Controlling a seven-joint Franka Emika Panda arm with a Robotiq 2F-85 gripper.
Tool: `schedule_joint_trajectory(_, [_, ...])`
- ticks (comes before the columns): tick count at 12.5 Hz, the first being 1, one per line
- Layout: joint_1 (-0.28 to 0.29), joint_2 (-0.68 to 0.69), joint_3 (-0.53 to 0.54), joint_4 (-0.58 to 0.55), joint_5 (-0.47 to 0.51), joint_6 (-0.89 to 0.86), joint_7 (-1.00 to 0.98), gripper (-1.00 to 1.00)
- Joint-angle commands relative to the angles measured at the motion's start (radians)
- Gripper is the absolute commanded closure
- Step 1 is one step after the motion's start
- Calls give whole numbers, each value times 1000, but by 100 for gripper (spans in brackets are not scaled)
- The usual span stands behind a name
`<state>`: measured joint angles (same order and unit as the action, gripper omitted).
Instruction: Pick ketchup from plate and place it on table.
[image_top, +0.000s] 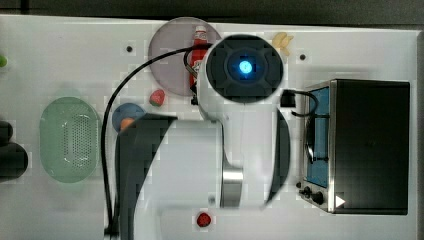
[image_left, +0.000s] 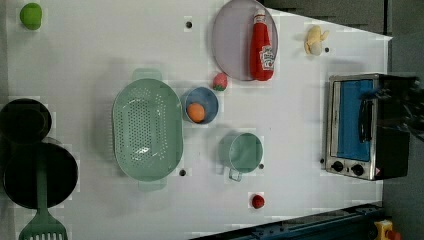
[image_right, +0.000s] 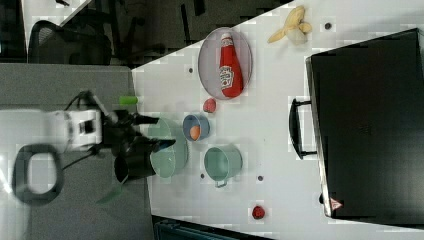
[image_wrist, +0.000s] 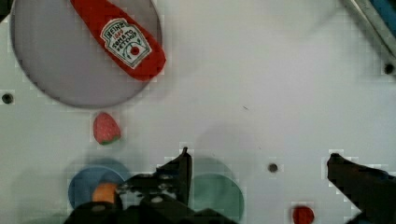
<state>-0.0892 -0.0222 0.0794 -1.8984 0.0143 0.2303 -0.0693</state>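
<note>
Red ketchup bottle lies flat on the lilac plate, base overhanging the rim, untouched. Gripper hovers over bare bench beside the plate, fingers wide apart, empty. Approach step; next: move over bottle, descend, close.

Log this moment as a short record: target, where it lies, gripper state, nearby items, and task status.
target: ketchup, a red bottle with a white label
location: lying flat on the plate, its base at the plate's edge
gripper: the gripper is open and empty, above the table, apart from the ketchup
nearby: strawberry beside the plate's rim; blue bowl holding an orange ball; green cup; green basket; banana; toaster oven
status: ketchup not yet picked
</note>
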Motion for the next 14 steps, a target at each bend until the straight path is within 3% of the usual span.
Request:
schedule_joint_trajectory(1, [-1,63,27,5,-1,79,-103,-100])
schedule_joint_trajectory(6, [1,220,32,36,-1,198,-283,-100])
schedule_joint_trajectory(14, [13,479,33,181,-2,305,-574,-100])
